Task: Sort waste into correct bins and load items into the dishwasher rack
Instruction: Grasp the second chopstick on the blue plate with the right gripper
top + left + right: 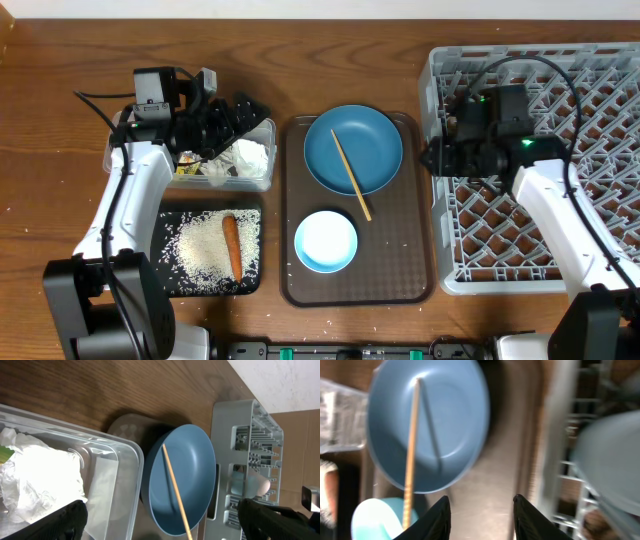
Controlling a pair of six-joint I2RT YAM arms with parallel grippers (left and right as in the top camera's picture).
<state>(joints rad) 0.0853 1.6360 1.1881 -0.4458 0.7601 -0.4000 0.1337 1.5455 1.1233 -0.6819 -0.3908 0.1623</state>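
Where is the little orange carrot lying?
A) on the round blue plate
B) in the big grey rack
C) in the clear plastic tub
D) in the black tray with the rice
D: the small orange carrot lies in the shallow black rectangular tray, among the loose white rice grains.

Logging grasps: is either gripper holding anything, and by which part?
Nothing is held. The left gripper and right gripper both have open, empty jaws.
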